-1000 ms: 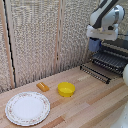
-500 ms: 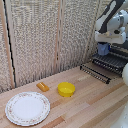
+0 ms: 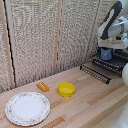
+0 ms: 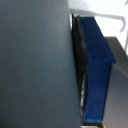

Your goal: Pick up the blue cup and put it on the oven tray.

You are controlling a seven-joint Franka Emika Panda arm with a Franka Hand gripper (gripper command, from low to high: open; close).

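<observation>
The blue cup [image 3: 106,55] hangs at the exterior view's right, just over the back of the oven tray [image 3: 98,71], a dark wire rack of parallel bars. My gripper [image 3: 106,51] is shut on the cup from above. Whether the cup touches the bars cannot be told. In the wrist view a large grey-blue surface fills the left of the frame beside a narrow bright blue block, with a black finger pad [image 4: 80,75] pressed against it.
The toaster oven [image 3: 119,62] stands behind the rack. On the wooden table sit a yellow bowl [image 3: 66,89], a small orange piece [image 3: 43,86] and a round white patterned plate [image 3: 28,107]. A slatted screen closes the back.
The arm has come down and slightly to the exterior view's right, bringing the blue cup lower over the wire rack. The other objects have not moved.
</observation>
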